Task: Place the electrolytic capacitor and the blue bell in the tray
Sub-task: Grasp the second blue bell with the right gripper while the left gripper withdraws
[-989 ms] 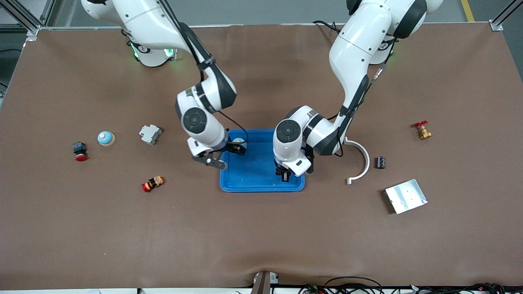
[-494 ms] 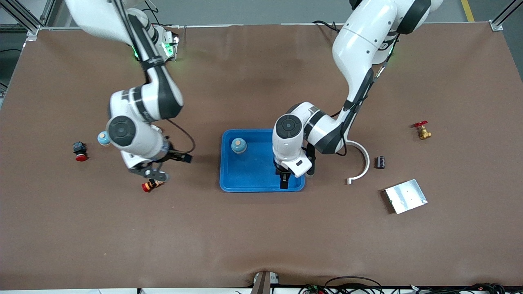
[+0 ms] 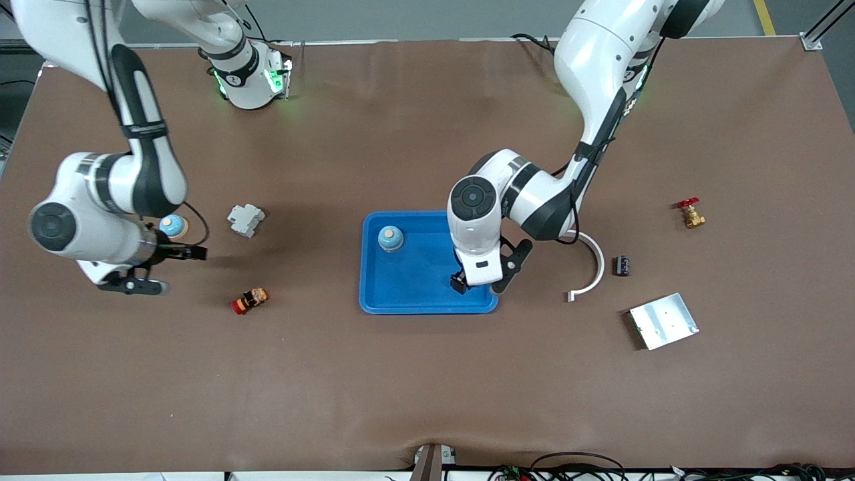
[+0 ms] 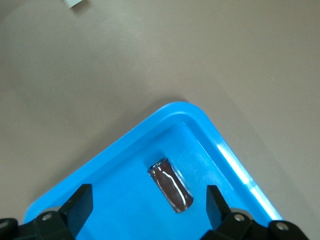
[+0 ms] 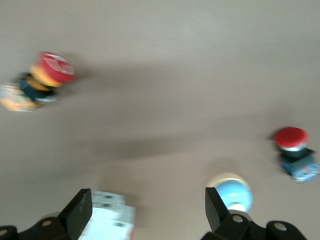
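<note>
The bright-blue tray (image 3: 414, 284) lies mid-table. A blue bell (image 3: 390, 238) stands in its corner toward the right arm's end. A dark electrolytic capacitor (image 4: 170, 184) lies on its side in the tray (image 4: 115, 200), near a rounded corner. My left gripper (image 3: 482, 277) hangs open just above it, a finger on each side and touching nothing, as the left wrist view (image 4: 147, 212) shows. My right gripper (image 3: 167, 270) is open and empty over the table next to a second blue bell (image 3: 174, 226), which also shows in the right wrist view (image 5: 231, 192).
A second dark capacitor (image 3: 622, 265), a white curved piece (image 3: 591, 264), a silver plate (image 3: 663, 321) and a brass valve (image 3: 690, 214) lie toward the left arm's end. A white breaker (image 3: 246, 219) and two red push buttons (image 3: 131, 248) (image 3: 249, 300) lie near my right gripper.
My right arm left the blue bell in the tray and swung out to the right arm's end of the table. My left gripper opened and let the capacitor go in the tray.
</note>
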You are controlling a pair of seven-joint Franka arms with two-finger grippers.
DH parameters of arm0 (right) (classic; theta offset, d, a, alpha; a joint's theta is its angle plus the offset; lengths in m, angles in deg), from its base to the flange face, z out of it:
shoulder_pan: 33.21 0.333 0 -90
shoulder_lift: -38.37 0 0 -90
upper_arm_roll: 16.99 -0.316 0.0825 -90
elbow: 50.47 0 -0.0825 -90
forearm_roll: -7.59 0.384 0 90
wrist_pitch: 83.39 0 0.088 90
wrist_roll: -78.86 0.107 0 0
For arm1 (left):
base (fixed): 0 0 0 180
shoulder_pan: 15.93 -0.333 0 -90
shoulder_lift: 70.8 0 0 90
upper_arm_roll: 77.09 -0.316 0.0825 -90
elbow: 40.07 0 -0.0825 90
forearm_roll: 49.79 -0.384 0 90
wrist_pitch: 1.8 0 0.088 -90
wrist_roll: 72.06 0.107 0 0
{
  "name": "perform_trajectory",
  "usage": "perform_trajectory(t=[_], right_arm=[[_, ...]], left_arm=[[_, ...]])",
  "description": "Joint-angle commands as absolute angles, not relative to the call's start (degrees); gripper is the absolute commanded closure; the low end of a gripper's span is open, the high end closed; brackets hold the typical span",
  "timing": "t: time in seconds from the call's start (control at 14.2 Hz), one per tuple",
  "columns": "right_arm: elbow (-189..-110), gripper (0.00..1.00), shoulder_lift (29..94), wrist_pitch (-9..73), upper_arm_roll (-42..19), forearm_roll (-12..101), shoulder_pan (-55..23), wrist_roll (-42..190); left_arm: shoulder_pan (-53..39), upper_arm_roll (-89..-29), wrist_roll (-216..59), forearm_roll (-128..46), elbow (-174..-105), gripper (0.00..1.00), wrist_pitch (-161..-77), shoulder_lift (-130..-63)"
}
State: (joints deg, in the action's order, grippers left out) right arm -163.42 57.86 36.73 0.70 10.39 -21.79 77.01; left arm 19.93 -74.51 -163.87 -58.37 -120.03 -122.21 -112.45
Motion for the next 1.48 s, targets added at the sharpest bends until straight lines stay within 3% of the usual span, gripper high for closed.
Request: perform_trajectory(t=[0.0, 0.21, 0.42, 0.85, 1.13, 1.41], right_arm=[[-171.8, 0.00, 54.5, 42.7, -0.6, 7.2, -25.9, 73.8], [-177.6, 0.00, 54.5, 51.6, -0.5, 6.1, -31.1, 68.9], [-177.9, 0.00, 55.1, 51.7, -0.7, 6.4, -34.9, 63.0], [-178.8, 0.00, 57.3, 52.1, -0.9, 10.7, -34.6, 63.0], [-178.8, 0.00, 59.6, 52.1, -1.0, 10.8, -34.0, 63.0], [-178.9, 0.00, 60.4, 52.3, -1.2, 10.9, -34.0, 63.0]], left_arm=[[19.2, -74.7, -152.0, -57.3, -121.6, 0.00, -121.4, -110.1], [18.0, -74.9, -135.9, -57.3, -121.6, 0.00, -121.2, -109.9], [16.3, -74.9, -123.7, -57.6, -122.2, 0.00, -120.8, -109.4], [16.0, -74.8, -119.4, -58.0, -124.0, 0.00, -120.9, -108.2], [13.6, -74.7, -114.0, -58.0, -132.0, 0.00, -121.7, -101.8], [10.3, -74.6, -109.4, -58.1, -147.3, 0.00, -132.4, -92.4]])
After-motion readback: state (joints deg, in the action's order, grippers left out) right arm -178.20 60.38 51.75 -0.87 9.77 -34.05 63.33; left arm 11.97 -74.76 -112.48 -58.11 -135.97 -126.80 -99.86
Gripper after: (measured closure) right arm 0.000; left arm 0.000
